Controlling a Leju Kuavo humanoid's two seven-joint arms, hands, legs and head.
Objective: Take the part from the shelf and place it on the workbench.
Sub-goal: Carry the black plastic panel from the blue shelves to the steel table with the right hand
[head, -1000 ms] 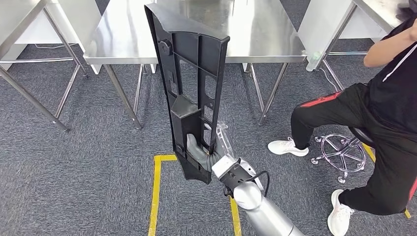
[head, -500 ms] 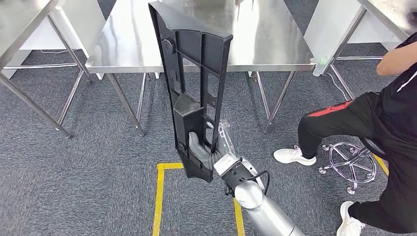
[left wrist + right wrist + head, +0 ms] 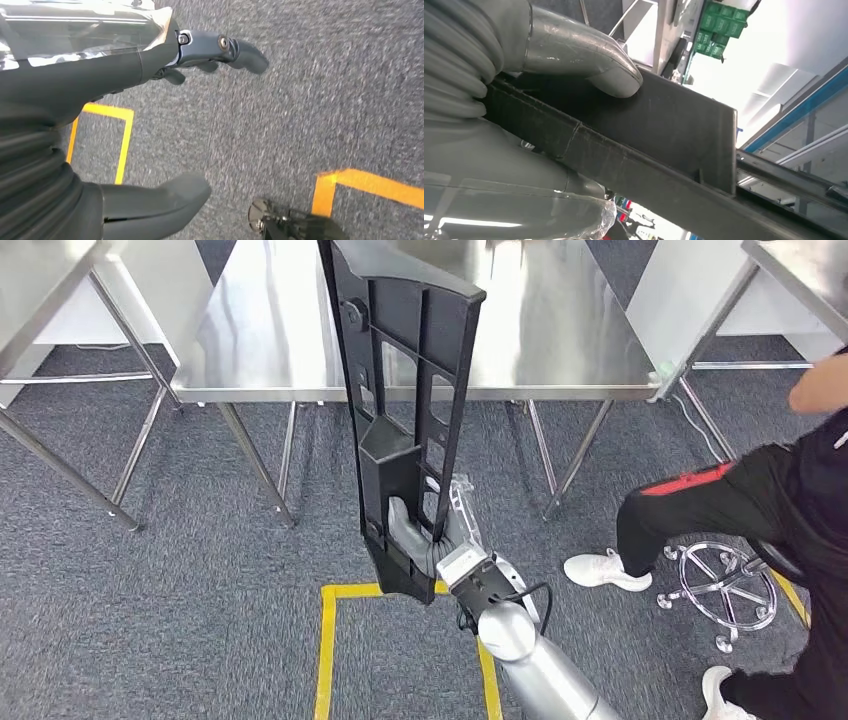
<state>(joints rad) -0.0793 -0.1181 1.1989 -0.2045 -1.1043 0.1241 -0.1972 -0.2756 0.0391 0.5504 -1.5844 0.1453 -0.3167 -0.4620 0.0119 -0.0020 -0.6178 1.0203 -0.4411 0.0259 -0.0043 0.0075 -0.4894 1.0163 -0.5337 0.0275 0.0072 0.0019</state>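
The right hand's fingers (image 3: pixel 574 55) are clamped on the part (image 3: pixel 405 420): in the right wrist view the thick grey thumb presses down on a flat black wall of it, with the ribbed cover of the hand tight against the same edge. In the head view the right hand (image 3: pixel 425 540) sits inside the lower pocket of the long black ribbed moulding and carries it nearly upright, its top leaning a little away from the robot toward the worktop (image 3: pixel 260 330). The part's upper end overlaps the steel surface in that view, but its lower end hangs above the grey carpet, so I judge it is in the air and not yet set down. The left hand (image 3: pixel 150 65) hangs over the carpet with its fingers apart and nothing in them.

So the pick from the shelf looks done, and the carry is well on. What is left, as I read it: close the gap to the worktop, lower or lay the part onto the steel, and let go. A person (image 3: pixel 760 500) sits on a stool to the right, near the path, and yellow floor tape (image 3: pixel 328 640) marks a box under the arm
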